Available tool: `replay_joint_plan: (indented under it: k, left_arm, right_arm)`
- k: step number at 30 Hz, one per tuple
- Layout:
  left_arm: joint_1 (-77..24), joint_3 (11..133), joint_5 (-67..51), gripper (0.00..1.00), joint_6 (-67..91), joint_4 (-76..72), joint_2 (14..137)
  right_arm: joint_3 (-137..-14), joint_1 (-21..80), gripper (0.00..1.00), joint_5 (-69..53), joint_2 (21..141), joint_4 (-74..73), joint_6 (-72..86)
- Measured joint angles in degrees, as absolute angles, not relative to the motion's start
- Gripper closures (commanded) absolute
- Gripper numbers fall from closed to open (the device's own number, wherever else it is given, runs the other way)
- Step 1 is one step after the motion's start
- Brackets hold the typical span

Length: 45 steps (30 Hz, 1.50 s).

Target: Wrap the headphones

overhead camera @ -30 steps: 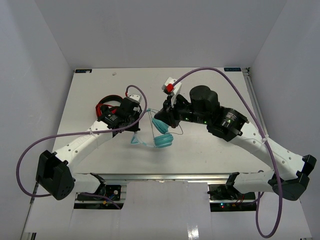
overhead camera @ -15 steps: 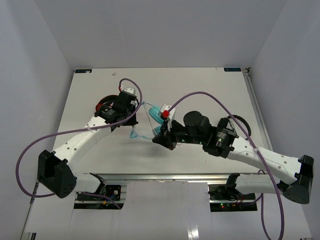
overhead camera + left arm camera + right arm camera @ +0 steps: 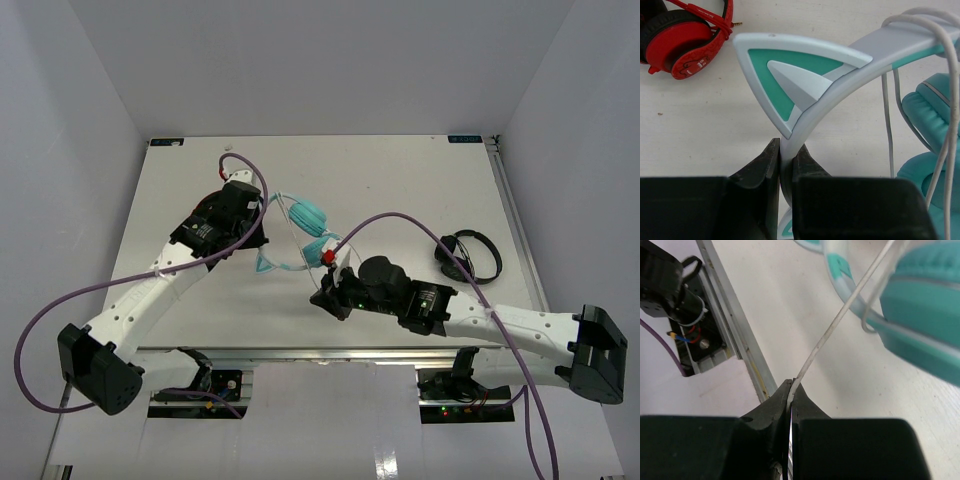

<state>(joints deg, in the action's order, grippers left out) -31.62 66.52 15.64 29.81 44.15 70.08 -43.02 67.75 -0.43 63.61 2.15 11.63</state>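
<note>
A: State of the left end effector (image 3: 786, 152)?
B: Clamped on the pale band of the headphones (image 3: 308, 220), just below a cat ear (image 3: 795, 75).
A: And the right end effector (image 3: 790, 389)?
B: Pinched together on the white cord (image 3: 840, 322). It runs up and to the left, past the teal cups.
A: Where are the headphones?
B: Mid-bench (image 3: 400, 170), between both arms. The red pair (image 3: 682, 37) lies by the left arm, the black pair (image 3: 468, 256) far right.

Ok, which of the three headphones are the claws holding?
The teal pair: left claw pinches its band, right claw its cord. The red pair and black pair lie free.
</note>
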Motion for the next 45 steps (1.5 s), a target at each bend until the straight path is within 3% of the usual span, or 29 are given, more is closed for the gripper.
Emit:
replay_joint_plan:
  k: [24, 34, 39, 42, 45]
  left_arm:
    - [-31.24, 67.85, 15.48, 1.00, 30.97, 47.64, 58.63]
    - [-31.29, 66.92, 16.45, 1.00, 32.78, 47.65, 56.67]
    - [-31.32, 66.81, 17.16, 1.00, 33.53, 47.57, 55.16]
    - [-31.25, 66.81, 18.19, 1.00, 34.32, 47.09, 54.51]
    - [-31.20, 66.81, 19.10, 1.00, 34.81, 46.05, 53.74]
  right_arm:
    - [-37.33, 67.91, 0.91, 11.09, 69.28, 15.95, 10.26]
    - [-36.60, 67.96, 0.82, 12.11, 68.54, 17.16, 11.49]
    - [-36.53, 68.01, 0.92, 12.43, 68.53, 17.92, 11.93]
    - [-35.83, 68.01, 0.92, 12.82, 68.64, 17.79, 12.32]
    - [-34.89, 68.01, 0.85, 12.95, 68.95, 16.71, 12.87]
